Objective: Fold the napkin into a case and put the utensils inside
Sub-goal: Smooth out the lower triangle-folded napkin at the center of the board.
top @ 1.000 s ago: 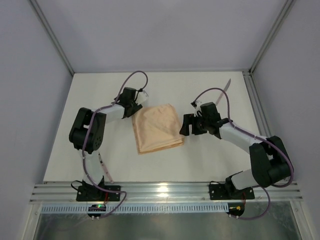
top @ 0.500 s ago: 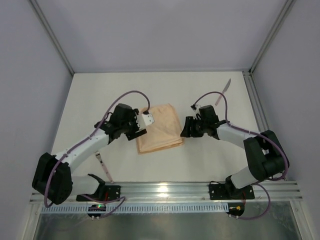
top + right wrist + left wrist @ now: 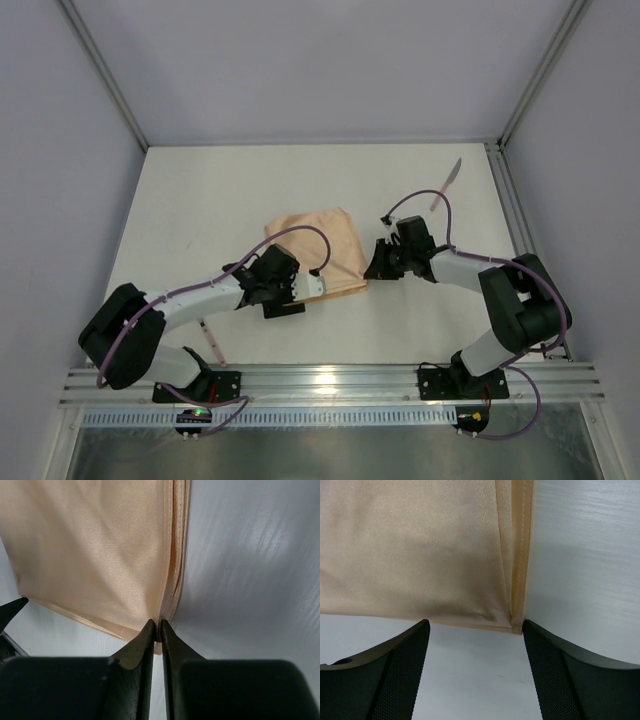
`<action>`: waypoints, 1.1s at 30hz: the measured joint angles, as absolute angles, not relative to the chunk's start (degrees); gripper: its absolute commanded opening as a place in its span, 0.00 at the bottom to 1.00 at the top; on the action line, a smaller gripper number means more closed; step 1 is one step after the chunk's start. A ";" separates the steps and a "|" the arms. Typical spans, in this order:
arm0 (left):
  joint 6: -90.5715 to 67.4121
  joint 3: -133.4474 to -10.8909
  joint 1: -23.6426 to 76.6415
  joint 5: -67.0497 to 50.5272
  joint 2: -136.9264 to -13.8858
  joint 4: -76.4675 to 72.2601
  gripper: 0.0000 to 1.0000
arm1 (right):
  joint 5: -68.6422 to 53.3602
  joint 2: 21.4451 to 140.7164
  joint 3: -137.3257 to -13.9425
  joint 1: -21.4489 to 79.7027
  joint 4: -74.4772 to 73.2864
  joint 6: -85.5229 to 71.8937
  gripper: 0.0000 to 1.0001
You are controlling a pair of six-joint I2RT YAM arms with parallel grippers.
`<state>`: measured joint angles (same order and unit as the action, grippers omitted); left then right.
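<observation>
Peach-orange cloth: your napkin [image 3: 318, 245] lies flat, folded into a rough square, about the middle of the white bench [image 3: 180, 200].
Napkin edges: your right wrist view shows several hemmed layers stacked along the side that faces the bench's right edge. Your left wrist view shows one stitched hem running down to the napkin corner that points toward the bench's near-left corner.
Right claw [image 3: 373, 263]: you have it clenched on the napkin. Its fingertips [image 3: 149, 632] are pressed together over the layered edge, close to the napkin corner that points toward the bench's near-right corner.
Left claw [image 3: 298, 290]: released. Its fingers [image 3: 395, 670] stand spread at the napkin's side that faces the bench's left edge, with bare bench between them and the cloth's edge just ahead of the tips. One tip sits right beside the hemmed corner, but you cannot tell from these views whether it touches.
Left arm [image 3: 190, 300]: it reaches in low from the bench's near-left corner toward the napkin.
Right arm [image 3: 470, 270]: it comes in from the bench's near-right corner, forearm low over the bench.
Knife [image 3: 447, 185]: pale pinkish-grey. It lies alone near the bench's far-right corner, blade toward the far edge, well apart from the napkin.
Fork [image 3: 208, 340]: pale pink and slim. It lies toward the near edge on the left side, and its far end runs under your left arm.
</observation>
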<state>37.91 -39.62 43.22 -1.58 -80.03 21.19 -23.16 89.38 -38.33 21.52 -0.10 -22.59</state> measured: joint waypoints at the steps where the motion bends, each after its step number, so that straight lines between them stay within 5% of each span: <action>1: 37.89 -39.55 43.22 -1.52 -80.07 20.91 0.77 | -23.16 89.36 -38.30 21.52 -0.03 -22.63 0.06; 17: 36.60 -39.09 43.22 0.54 -81.17 15.90 0.77 | -24.86 79.22 -37.43 23.11 -2.79 -22.76 0.08; 23: 36.42 -39.57 43.22 0.32 -82.06 15.22 0.72 | -25.26 81.38 -34.09 23.42 -2.70 -22.81 0.21; 28: 36.45 -39.83 42.98 -3.09 -81.45 17.10 0.73 | -25.43 83.92 -33.71 23.42 -2.72 -22.74 0.46; 33: 35.97 -40.77 42.70 -10.28 -77.08 24.32 0.71 | -25.67 81.21 -32.53 23.42 -2.70 -22.61 0.54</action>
